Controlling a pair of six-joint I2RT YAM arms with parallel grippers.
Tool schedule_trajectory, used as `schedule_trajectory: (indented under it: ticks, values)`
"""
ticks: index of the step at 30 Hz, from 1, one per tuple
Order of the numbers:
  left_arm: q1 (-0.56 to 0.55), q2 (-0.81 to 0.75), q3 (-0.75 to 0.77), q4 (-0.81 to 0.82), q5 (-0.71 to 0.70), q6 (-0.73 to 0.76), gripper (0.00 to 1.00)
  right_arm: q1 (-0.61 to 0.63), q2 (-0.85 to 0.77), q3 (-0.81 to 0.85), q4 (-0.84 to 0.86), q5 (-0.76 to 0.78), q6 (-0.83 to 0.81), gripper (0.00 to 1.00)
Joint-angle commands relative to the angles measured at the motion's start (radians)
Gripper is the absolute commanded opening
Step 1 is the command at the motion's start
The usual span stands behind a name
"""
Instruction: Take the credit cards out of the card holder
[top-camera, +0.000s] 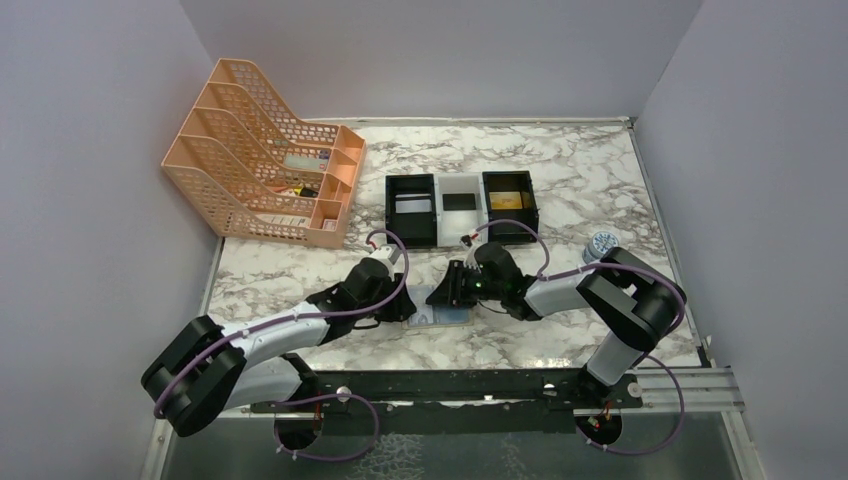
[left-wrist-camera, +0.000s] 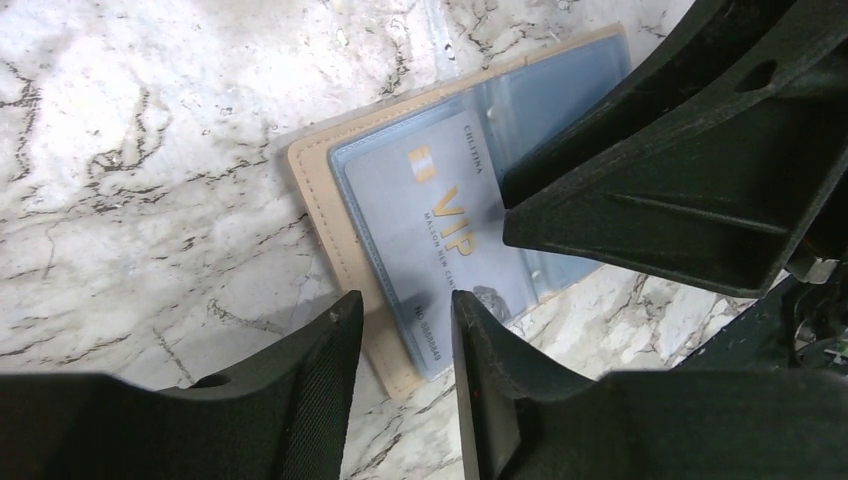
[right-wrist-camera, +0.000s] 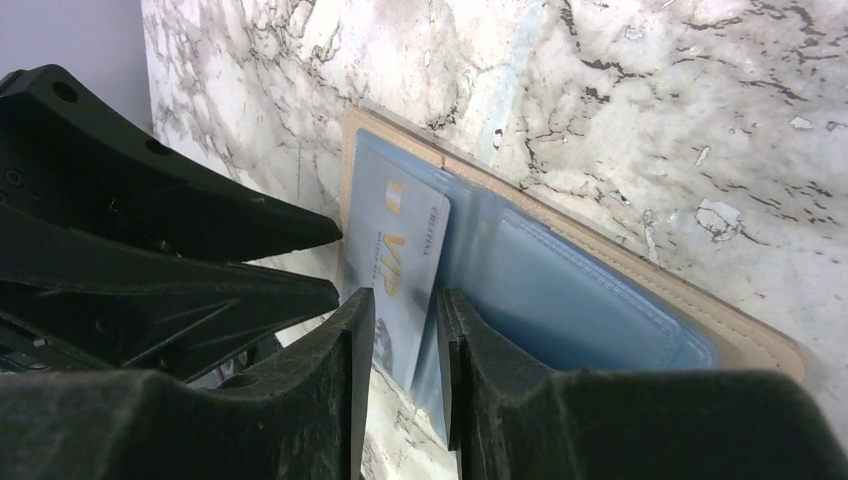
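The card holder (top-camera: 440, 306) lies open on the marble between both grippers, tan rim (left-wrist-camera: 318, 205) outside, grey-blue sleeves (right-wrist-camera: 590, 290) inside. A pale VIP credit card (left-wrist-camera: 440, 235) sticks partly out of its left sleeve (right-wrist-camera: 395, 245). My left gripper (top-camera: 412, 305) is low at the holder's left end; its jaws (left-wrist-camera: 405, 305) stand apart, straddling the holder's left edge. My right gripper (top-camera: 456, 290) bears on the holder's middle, its jaws (right-wrist-camera: 405, 300) narrowly apart with the card's corner and a clear sleeve leaf in the gap. Its fingers (left-wrist-camera: 650, 180) hide part of the holder's right half.
Behind the holder stand a black tray (top-camera: 411, 208) with a pale card, a white tray (top-camera: 461, 200) with a dark card, and a black tray (top-camera: 510, 205) with a gold card. An orange file rack (top-camera: 265, 175) fills the back left. A small round object (top-camera: 600, 243) lies right.
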Motion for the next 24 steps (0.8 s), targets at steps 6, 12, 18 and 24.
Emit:
schedule_trajectory:
  ticks: [6,12,18,24]
  values:
    - [-0.024,0.047,0.042,-0.019,-0.006,0.036,0.33,-0.005,-0.009,-0.023,-0.015,0.009,-0.008,0.28]
    - [-0.031,0.095,0.028,-0.013,-0.013,0.042,0.21,-0.005,-0.006,-0.033,0.021,-0.01,0.012,0.21]
    - [-0.034,0.092,0.032,-0.052,-0.063,0.045,0.16,-0.007,-0.009,-0.067,0.1,-0.028,0.053,0.04]
    - [-0.034,0.108,0.041,-0.066,-0.064,0.055,0.15,-0.019,-0.003,-0.081,0.167,-0.078,0.076,0.01]
